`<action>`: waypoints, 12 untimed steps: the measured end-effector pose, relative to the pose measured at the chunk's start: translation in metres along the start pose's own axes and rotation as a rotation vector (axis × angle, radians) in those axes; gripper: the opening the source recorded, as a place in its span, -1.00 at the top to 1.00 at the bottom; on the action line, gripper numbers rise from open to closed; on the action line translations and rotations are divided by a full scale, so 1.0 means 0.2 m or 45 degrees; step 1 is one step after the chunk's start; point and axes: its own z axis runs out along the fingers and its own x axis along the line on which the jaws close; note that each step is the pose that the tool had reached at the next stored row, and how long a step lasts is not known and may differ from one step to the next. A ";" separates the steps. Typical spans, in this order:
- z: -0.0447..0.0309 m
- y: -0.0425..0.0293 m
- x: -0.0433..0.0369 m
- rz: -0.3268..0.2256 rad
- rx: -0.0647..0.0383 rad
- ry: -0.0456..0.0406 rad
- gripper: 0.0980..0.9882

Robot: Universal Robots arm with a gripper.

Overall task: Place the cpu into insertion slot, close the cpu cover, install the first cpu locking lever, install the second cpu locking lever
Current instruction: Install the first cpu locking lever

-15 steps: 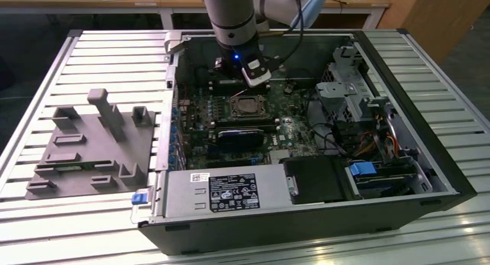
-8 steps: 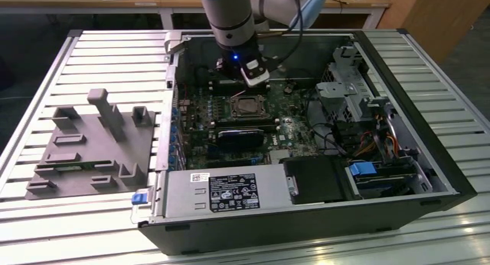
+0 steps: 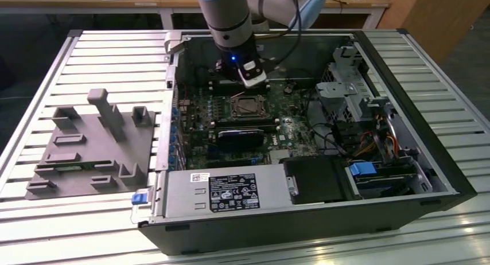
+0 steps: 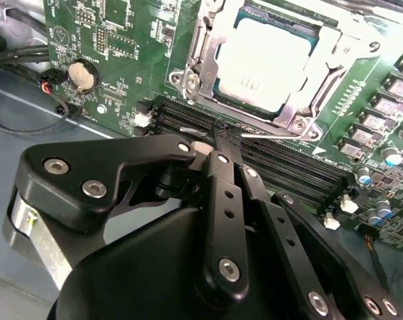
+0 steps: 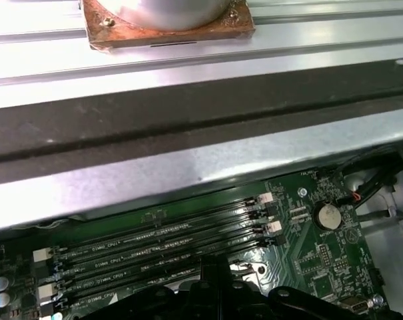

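Overlapping cpu [image 4: 264, 63] edges, cpu cover [image 4: 326, 63]; hand [image 4: 218, 135] masks memory slots [image 4: 291, 172]

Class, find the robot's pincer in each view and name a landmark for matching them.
Exterior view: the pincer hangs inside the computer case, next to the cpu.
Second wrist view: the pincer's black linkage ends over the memory slots beside the cpu.
First wrist view: its dark tip sits over the same memory slots.
Shared landmark: the memory slots in both wrist views; the cpu links the exterior view.
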 end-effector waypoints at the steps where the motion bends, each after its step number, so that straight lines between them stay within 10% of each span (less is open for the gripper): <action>1: 0.001 0.001 0.006 0.004 0.001 -0.001 0.99; 12: 0.013 0.017 0.028 0.005 0.013 -0.040 0.99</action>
